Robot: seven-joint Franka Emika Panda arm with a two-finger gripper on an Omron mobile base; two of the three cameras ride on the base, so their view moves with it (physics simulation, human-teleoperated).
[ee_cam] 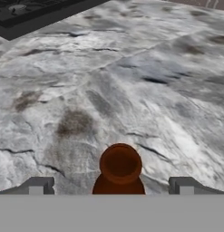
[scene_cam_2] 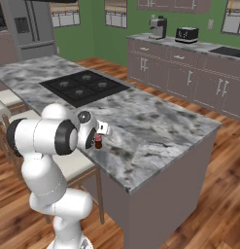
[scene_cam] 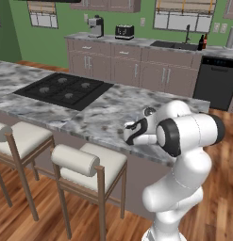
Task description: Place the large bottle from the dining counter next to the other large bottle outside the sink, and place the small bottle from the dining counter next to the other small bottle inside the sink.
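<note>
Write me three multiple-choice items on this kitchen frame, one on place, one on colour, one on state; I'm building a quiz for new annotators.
1. Where does the small bottle stand?
A. in the sink
B. on the marble dining counter
C. on the cooktop

2. What colour is the bottle?
A. brown
B. green
C. white

3. How do the gripper jaws stand?
A. shut on the bottle
B. open, one on each side of the bottle
C. shut above the cooktop

Key: 1 B, marble lies all around the bottle in the hand view. 2 A, its neck and shoulders show reddish brown. 3 B, both fingertips sit wide apart with the bottle between them, untouched.
</note>
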